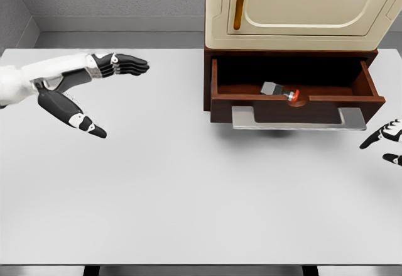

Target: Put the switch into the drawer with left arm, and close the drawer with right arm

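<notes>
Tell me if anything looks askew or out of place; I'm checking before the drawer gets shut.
Nothing stands out. The switch lies tilted inside the open drawer, near its front wall. Left hand is open and empty over the table.

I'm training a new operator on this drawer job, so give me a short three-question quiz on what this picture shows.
1. True or false: the switch already lies inside the drawer.
2. Is the drawer open or closed?
3. Which hand is nearer the drawer's handle: A) the left hand, B) the right hand?

Key
1. True: it rests near the front wall of the drawer, and neither hand touches it.
2. Open: it is pulled out from the cabinet.
3. B: it shows at the picture's right edge, just past the handle's end; the left hand is open, far off over the table.
</notes>
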You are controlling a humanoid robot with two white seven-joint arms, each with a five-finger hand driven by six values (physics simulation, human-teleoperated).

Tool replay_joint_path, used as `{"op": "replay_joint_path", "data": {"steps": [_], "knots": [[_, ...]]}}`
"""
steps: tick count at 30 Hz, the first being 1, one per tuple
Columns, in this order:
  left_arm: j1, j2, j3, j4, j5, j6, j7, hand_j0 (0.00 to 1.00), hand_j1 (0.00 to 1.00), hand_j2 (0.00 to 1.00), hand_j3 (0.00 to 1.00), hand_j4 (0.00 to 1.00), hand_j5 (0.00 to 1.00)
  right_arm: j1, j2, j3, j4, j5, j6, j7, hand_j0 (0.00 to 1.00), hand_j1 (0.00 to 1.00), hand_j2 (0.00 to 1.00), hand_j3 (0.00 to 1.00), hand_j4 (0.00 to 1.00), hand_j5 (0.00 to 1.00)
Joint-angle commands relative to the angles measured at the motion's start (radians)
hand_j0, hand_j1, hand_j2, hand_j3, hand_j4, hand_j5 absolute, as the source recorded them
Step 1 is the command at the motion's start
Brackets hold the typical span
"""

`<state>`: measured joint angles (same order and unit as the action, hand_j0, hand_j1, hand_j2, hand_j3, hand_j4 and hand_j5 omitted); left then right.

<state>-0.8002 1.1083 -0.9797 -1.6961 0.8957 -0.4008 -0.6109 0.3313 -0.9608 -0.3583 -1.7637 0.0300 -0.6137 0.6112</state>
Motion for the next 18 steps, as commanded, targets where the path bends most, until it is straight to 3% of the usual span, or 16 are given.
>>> {"op": "replay_joint_path", "data": {"steps": [1,2,3,5,7,8,18], "knots": [[0.068,-0.024,0.215,0.030,-0.014,-0.009,0.000,1.00,1.00,1.00,1.00,1.00,1.00,0.000,-0.006,0.005,0.000,-0.007,0.003,0.000,0.60,0.60,0.60,0.60,0.60,0.60],[0.171,-0.085,0.354,0.032,-0.026,0.000,0.000,1.00,1.00,1.00,1.00,1.00,1.00,-0.002,-0.006,0.005,0.000,-0.007,0.003,0.000,0.60,0.60,0.60,0.60,0.60,0.60],[0.200,-0.133,0.406,0.032,-0.072,0.042,0.000,1.00,1.00,1.00,1.00,1.00,1.00,-0.002,-0.006,0.005,0.000,-0.007,0.003,0.000,0.60,0.60,0.60,0.60,0.60,0.60],[0.196,-0.260,0.458,0.032,-0.175,0.158,0.000,1.00,1.00,1.00,1.00,1.00,1.00,-0.003,-0.006,0.005,0.001,-0.007,0.003,0.000,0.60,0.60,0.60,0.60,0.60,0.60],[0.205,-0.315,0.536,0.068,-0.195,0.207,0.000,1.00,1.00,1.00,1.00,1.00,1.00,-0.009,-0.007,0.005,0.001,-0.007,0.003,0.000,0.60,0.60,0.60,0.60,0.60,0.60],[0.200,-0.326,0.547,0.111,-0.195,0.208,0.000,1.00,1.00,1.00,1.00,1.00,1.00,-0.021,-0.019,0.022,0.001,-0.007,0.003,0.000,0.60,0.60,0.60,0.60,0.60,0.60],[0.205,-0.366,0.555,0.111,-0.242,0.243,0.000,1.00,1.00,1.00,1.00,1.00,1.00,-0.057,-0.026,0.067,0.001,-0.007,0.003,0.000,0.60,0.60,0.60,0.60,0.60,0.60]]}}
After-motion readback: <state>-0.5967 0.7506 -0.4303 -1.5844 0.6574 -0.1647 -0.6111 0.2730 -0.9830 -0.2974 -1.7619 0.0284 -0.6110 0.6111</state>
